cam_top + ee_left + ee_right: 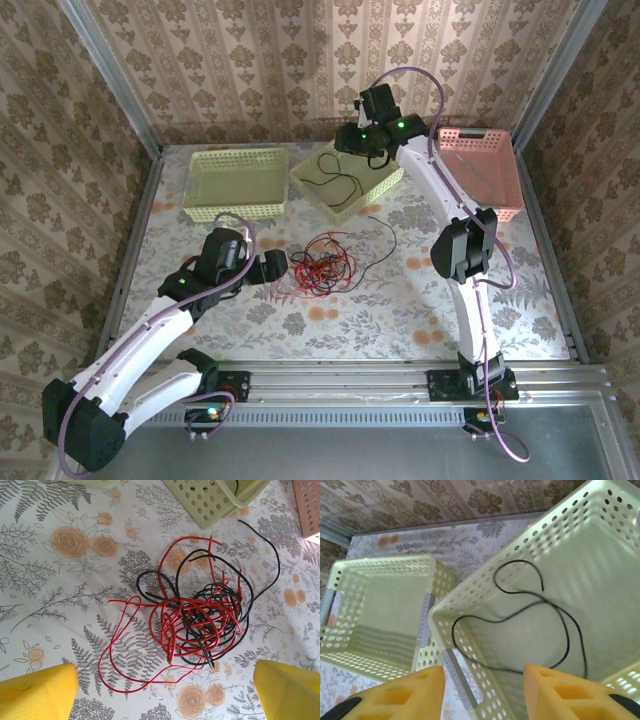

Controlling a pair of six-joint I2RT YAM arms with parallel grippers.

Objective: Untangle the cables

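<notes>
Red/blk cables, thin, loosely looped.

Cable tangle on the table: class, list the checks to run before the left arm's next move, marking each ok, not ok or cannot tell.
1. Left fingers open and empty: ok.
2. Red and black cable tangle lies ahead of them, touching neither finger: ok.
3. Right fingers open, holding nothing, above the black cable in the middle basket: ok.
4. Long black strand free of the tangle: cannot tell.
</notes>
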